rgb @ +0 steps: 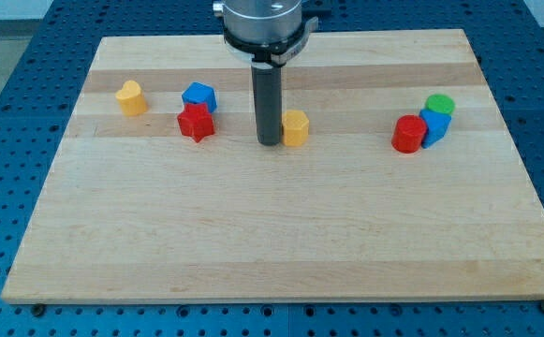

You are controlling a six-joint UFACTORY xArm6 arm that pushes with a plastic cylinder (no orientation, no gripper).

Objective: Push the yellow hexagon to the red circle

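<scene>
board [281,234]: pale wood, smooth matt | rod [269,103]: dark, matt | yellow hexagon [296,128]: smooth, slight sheen

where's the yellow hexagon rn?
The yellow hexagon sits near the view's centre in the board's upper half, right beside my tip on the tip's right, well left of the red circle.

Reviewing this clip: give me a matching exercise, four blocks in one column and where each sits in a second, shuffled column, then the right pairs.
Blocks:
1. yellow hexagon
2. red circle
3. red star
4. green block

Places:
A. just below the blue block in the left cluster
B. against the right side of my tip
C. top of the right cluster, above the blue triangle
D. left end of the right cluster

Pairs: 1-B, 2-D, 3-A, 4-C
</scene>
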